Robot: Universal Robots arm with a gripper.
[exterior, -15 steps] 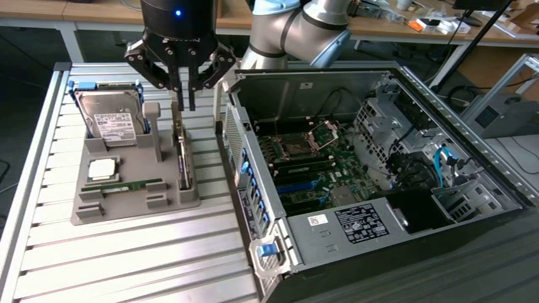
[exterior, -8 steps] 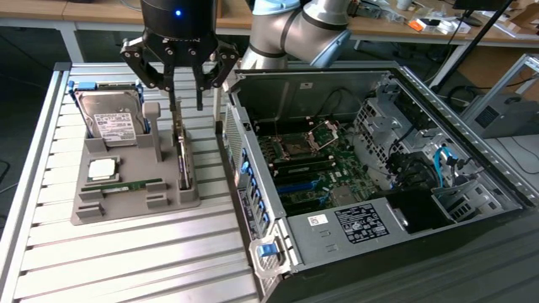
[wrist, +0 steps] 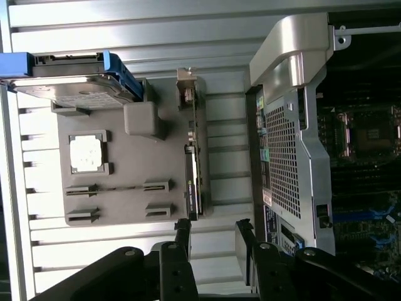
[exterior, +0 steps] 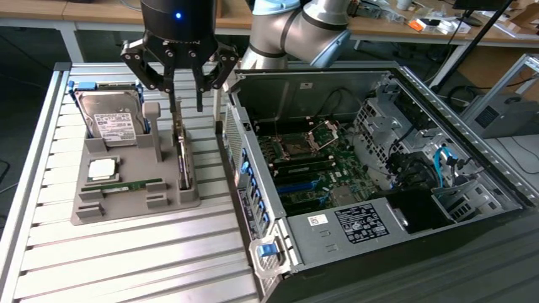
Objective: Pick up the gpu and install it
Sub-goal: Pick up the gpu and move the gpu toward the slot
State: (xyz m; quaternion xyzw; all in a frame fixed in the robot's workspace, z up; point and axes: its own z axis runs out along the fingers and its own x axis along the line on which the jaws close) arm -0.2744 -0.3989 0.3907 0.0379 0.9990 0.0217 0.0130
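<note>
**Table** (exterior: 126, 271): slatted metal, with a grey holder (exterior: 126, 211) on it towards the exterior view's left.

**Drive** (exterior: 113, 123): blue-framed, standing upright at the holder's far end.

**CPU** (exterior: 103, 168), **RAM** (exterior: 126, 187): the CPU lying flat, the RAM standing on edge in its supports, both nearer the camera than the drive.

**Gpu** (exterior: 182, 158): standing on edge in the slot on the holder's side nearest the case, not yet lifted.

**Gripper** (exterior: 187, 108): just above the gpu, jaws apart, nothing between them.

**Case** (exterior: 291, 95): open, just beside the holder on the exterior view's right, with the board (exterior: 312, 164) exposed.

**Hazards:**
- From the wrist view, the card appears to line up with one finger rather than with the gap. Lowering from here could put a fingertip on the card's top edge and jam or tip it.
- A shallow pinch on so thin a card could let it twist.
- The case wall is close, so a careless swing could clip it.
</note>
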